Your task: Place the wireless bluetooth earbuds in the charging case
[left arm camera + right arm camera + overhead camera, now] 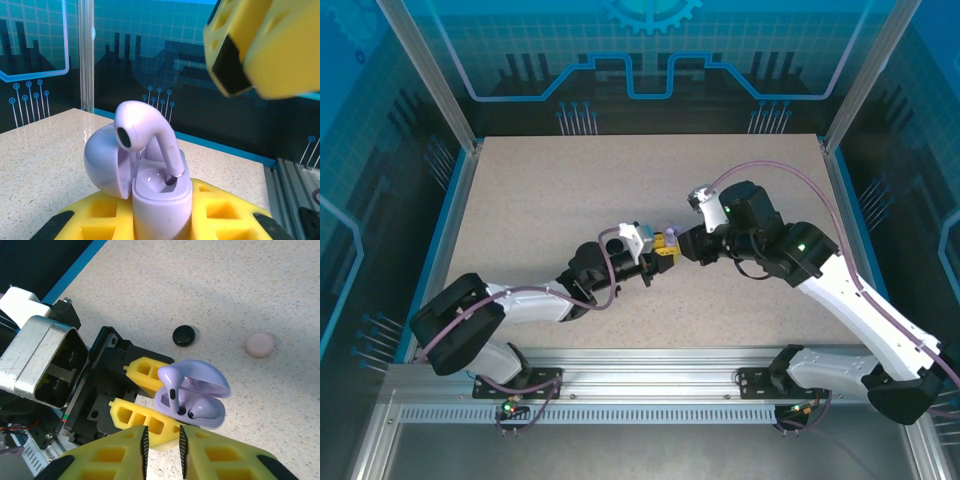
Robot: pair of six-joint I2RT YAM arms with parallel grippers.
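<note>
A lilac charging case point(162, 192) with its lid swung open sits clamped between the yellow fingers of my left gripper point(162, 222), which is shut on it. One lilac earbud point(145, 127) stands upright with its stem tip in a slot of the case. A second lilac earbud point(202, 409) lies seated in the other slot of the case point(200, 390). My right gripper point(162, 442) hovers just short of the case, its pads a narrow gap apart with nothing between them. From above, the two grippers point(663, 252) point(684, 246) meet at mid-table around the case point(669, 236).
A small round black case point(184, 335) and a round pale pink case point(259, 345) lie on the speckled tabletop point(225, 285) beyond the held case. Blue walls ring the table point(570, 190), with open surface at the far side.
</note>
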